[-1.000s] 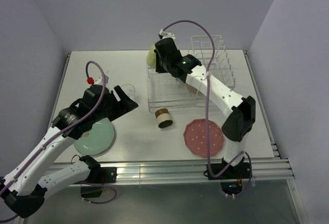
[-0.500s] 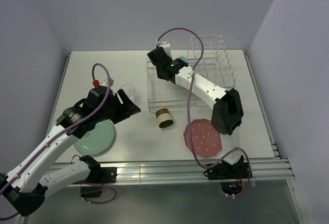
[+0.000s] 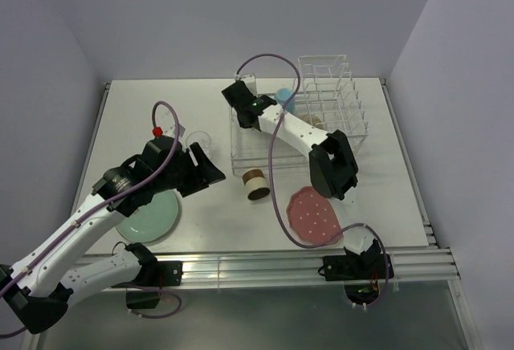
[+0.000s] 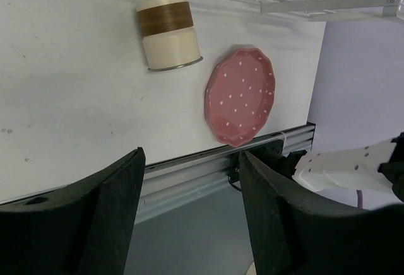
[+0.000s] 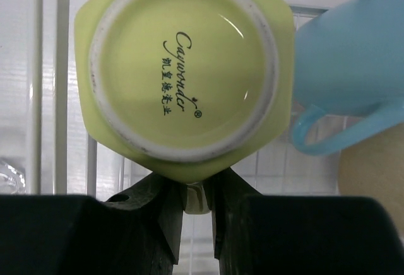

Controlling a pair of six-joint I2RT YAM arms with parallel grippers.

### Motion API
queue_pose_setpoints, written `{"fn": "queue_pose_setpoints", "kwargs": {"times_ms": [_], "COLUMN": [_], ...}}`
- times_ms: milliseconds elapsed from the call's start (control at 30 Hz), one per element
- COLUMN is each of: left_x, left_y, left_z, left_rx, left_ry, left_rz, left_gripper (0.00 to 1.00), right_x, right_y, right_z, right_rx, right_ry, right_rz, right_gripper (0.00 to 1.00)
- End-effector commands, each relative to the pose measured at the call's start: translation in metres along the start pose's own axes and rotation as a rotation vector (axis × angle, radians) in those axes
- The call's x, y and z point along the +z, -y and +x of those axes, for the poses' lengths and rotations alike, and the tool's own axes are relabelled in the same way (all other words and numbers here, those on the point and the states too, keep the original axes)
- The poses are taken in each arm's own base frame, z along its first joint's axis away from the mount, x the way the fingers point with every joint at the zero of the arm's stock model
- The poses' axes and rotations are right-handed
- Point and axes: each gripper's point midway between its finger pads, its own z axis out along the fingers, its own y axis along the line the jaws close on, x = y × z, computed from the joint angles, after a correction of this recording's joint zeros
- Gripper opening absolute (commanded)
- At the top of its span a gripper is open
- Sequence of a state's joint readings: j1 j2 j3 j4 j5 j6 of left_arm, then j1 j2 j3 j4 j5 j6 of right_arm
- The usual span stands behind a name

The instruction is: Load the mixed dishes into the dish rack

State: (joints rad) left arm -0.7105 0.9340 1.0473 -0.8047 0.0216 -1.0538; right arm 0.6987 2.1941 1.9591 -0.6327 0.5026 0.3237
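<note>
Over the surface in the top view, my right arm has folded in across the dish rack's [image 3: 273,151] far left corner, beside the light-blue mug [image 3: 283,97] already inside; the clear glass [image 3: 199,139] and mint-green plate [image 3: 148,213] wait outside

At my left wrist, my left jaws gape wide and empty above the small metallic-tan cup [image 4: 167,32] and pink plate [image 4: 241,95]

At my right wrist, my right jaws are nearly closed, pinching the handle of the upturned yellow-green mug [image 5: 183,67], over the rack wires, just beside the blue mug; I judge release is close
</note>
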Motion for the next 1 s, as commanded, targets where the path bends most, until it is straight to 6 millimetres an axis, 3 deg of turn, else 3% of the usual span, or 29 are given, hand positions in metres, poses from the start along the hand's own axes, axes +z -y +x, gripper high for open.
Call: {"fn": "queue_pose_setpoints", "kwargs": {"times_ms": [0,233,533,700,900,967], "left_x": [-0.003,-0.001,0.022,0.034,0.054,0.060], "left_y": [0.007,0.006,-0.003,0.000,-0.013,-0.017], "left_z": [-0.001,0.001,0.022,0.031,0.043,0.045], "left_rx": [-0.010,-0.009,0.049,0.101,0.150,0.159], "left_ry": [0.012,0.000,-0.099,-0.137,-0.155,-0.159], "left_rz": [0.024,0.016,-0.076,-0.109,-0.157,-0.174], "left_gripper": [0.67,0.67,0.68,0.71,0.74,0.75], "right_x": [-0.006,0.023,0.031,0.025,0.029,0.027], "right_y": [0.012,0.049,0.095,0.100,0.094,0.090], "right_z": [-0.062,-0.060,-0.037,-0.032,-0.023,-0.023], "right_rx": [0.149,0.232,0.270,0.271,0.244,0.240], "right_ry": [0.139,0.096,0.050,0.061,0.027,0.024], "right_rz": [0.008,0.102,0.222,0.226,0.194,0.165], "right_gripper": [0.00,0.00,0.00,0.00,0.00,0.19]}}
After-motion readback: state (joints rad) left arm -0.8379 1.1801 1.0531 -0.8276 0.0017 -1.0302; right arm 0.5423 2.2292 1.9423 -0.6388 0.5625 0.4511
